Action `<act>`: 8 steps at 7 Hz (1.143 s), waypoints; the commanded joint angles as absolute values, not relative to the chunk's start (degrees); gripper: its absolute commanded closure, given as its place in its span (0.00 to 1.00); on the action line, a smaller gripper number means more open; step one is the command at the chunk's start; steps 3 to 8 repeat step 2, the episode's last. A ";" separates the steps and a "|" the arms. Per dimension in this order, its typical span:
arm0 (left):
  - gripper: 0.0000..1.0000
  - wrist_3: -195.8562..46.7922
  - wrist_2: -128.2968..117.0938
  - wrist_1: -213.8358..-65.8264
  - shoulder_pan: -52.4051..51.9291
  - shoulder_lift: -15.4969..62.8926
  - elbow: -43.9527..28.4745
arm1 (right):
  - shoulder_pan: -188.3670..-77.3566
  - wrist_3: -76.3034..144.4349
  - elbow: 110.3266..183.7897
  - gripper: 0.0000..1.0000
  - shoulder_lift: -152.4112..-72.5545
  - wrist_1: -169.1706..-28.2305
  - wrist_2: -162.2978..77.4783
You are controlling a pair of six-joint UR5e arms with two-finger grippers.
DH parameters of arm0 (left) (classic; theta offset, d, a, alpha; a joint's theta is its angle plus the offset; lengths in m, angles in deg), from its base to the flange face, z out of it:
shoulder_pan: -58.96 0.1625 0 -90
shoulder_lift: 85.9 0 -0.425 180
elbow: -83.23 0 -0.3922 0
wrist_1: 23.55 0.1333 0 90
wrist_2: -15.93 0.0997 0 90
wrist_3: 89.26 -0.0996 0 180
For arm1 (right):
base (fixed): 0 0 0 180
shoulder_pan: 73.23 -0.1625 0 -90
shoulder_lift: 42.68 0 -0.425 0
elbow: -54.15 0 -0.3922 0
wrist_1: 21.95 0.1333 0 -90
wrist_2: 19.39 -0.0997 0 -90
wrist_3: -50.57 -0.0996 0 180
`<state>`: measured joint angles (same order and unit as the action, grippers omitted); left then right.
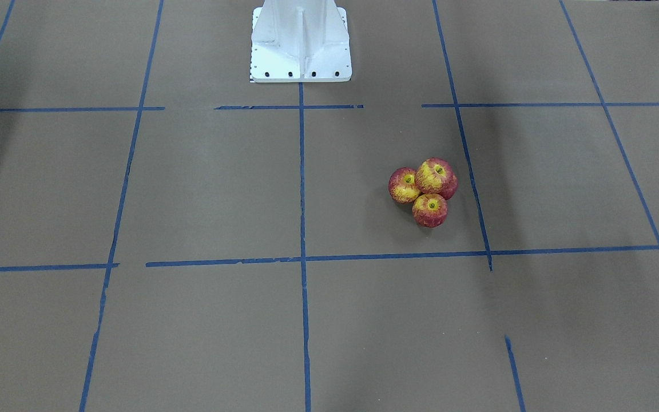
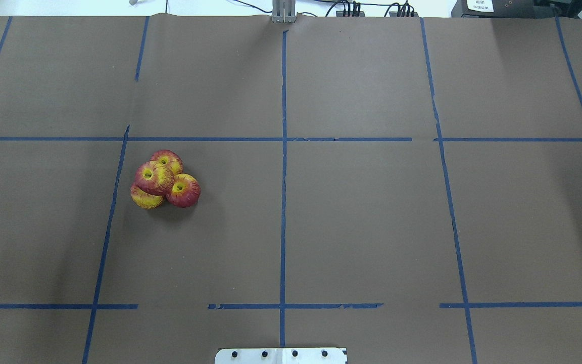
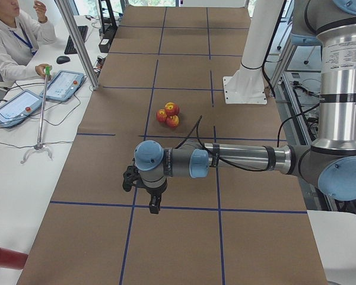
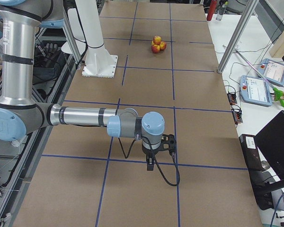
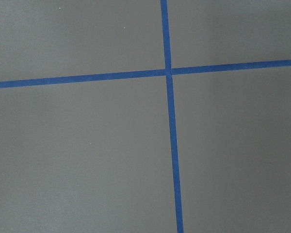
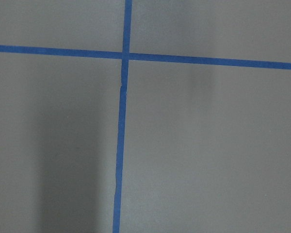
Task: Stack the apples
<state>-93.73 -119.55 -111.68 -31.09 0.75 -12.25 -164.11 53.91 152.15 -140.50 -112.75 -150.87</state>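
Four red-and-yellow apples sit in one tight cluster on the brown table cover. In the overhead view one apple (image 2: 153, 177) rests on top of three others (image 2: 169, 159) (image 2: 184, 191) (image 2: 145, 199). The front-facing view shows the top apple (image 1: 436, 178) and two lower ones (image 1: 403, 185) (image 1: 430, 210); the fourth is partly hidden. The cluster (image 3: 168, 114) also shows small in the left view and in the right view (image 4: 157, 44). My left gripper (image 3: 155, 205) hangs over the table far from the apples. My right gripper (image 4: 150, 163) hangs over the far end. I cannot tell whether either is open or shut.
The white robot base (image 1: 301, 43) stands at the table's robot-side edge. Blue tape lines (image 2: 283, 202) divide the brown cover into squares. Both wrist views show only tape crossings. Operator desks with tablets (image 3: 62, 85) and a person (image 3: 12, 35) lie beyond the far edge.
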 commanded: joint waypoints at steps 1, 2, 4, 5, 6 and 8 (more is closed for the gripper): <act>0.00 -93.74 -119.51 -111.71 -31.13 1.03 -12.22 | -164.11 53.91 152.15 0.00 -140.50 -112.74 -150.87; 0.00 -93.74 -119.42 -111.71 -31.13 1.11 -12.22 | -164.11 53.91 152.15 0.00 -140.50 -112.74 -150.87; 0.00 -93.74 -119.42 -111.71 -31.13 1.11 -12.22 | -164.11 53.91 152.15 0.00 -140.50 -112.74 -150.87; 0.00 -93.74 -119.42 -111.71 -31.13 1.11 -12.22 | -164.11 53.91 152.15 0.00 -140.50 -112.74 -150.87; 0.00 -93.74 -119.42 -111.71 -31.13 1.11 -12.22 | -164.11 53.91 152.15 0.00 -140.50 -112.74 -150.87; 0.00 -93.74 -119.42 -111.71 -31.13 1.11 -12.22 | -164.11 53.91 152.15 0.00 -140.50 -112.74 -150.87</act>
